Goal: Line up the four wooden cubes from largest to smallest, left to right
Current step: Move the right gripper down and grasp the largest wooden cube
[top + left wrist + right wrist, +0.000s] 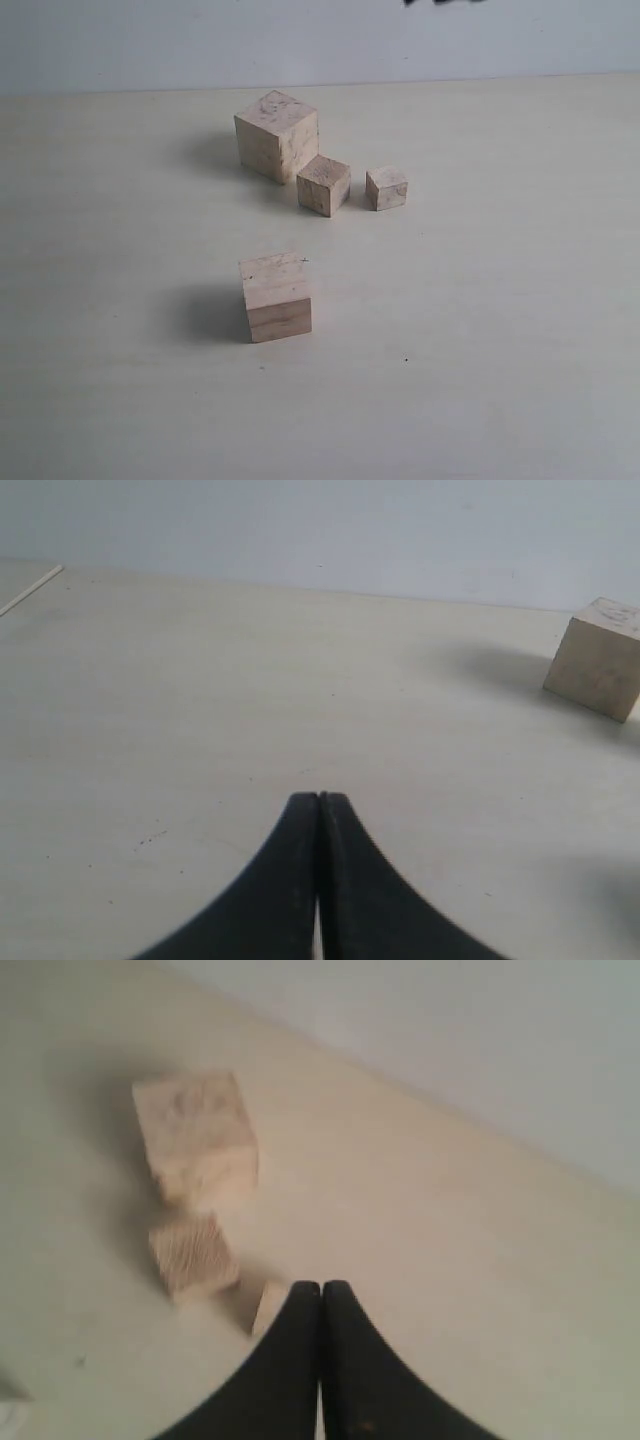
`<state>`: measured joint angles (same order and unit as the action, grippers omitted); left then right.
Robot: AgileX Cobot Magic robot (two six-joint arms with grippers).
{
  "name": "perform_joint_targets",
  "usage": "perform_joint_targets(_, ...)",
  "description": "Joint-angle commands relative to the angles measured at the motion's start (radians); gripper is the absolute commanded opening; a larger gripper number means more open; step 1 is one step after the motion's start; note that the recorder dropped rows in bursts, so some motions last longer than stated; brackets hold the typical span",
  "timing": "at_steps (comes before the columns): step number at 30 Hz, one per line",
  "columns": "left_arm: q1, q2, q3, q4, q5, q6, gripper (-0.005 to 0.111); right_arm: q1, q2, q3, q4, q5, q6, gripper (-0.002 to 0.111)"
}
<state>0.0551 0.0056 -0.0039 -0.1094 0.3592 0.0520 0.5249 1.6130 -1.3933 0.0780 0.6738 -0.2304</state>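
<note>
The largest cube (277,135), speckled on top, stands at the back of the tabletop (500,350) and heads the row on the left; it looks rightly placed and is best left alone, or at most nudged leftward. The second-largest cube (276,297) is the one out of order; it sits alone, well forward of the others, with bare tabletop all round it, so moving it is probably the step in hand. Its slot beside the largest is taken, for the third cube (324,185) stands right against the largest cube's near corner, seemingly touching; I would make room first by sliding this one rightward, rather than forcing the bigger block in. The smallest cube (386,187) lies just beside the third on the right, apart from it; it must shift right too, and being slight it could tip or skid under a careless push. The left jaws are pressed together, empty, well above bare tabletop; the right jaws are likewise pressed together on nothing, close to the smallest cube, whose edge peeks past their tips in the right wrist view. Either pair must spread wider than its block before descending; grip flat faces squarely, not corners, since the cubes stand turned.
</note>
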Motion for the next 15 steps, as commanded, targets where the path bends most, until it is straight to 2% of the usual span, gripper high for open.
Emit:
perform_joint_targets(1, -0.006, -0.006, 0.004, 0.002, -0.005, -0.005, 0.0, 0.002, 0.114, -0.054, 0.056, 0.209, 0.119, 0.0)
perform_joint_targets(9, -0.006, -0.006, 0.004, 0.002, -0.005, -0.005, 0.0, 0.002, 0.135, -0.054, 0.074, 0.117, 0.145, 0.0)
perform_joint_targets(15, -0.006, -0.006, 0.004, 0.002, -0.005, -0.005, 0.0, 0.002, 0.135, -0.054, -0.062, -0.032, 0.141, 0.0)
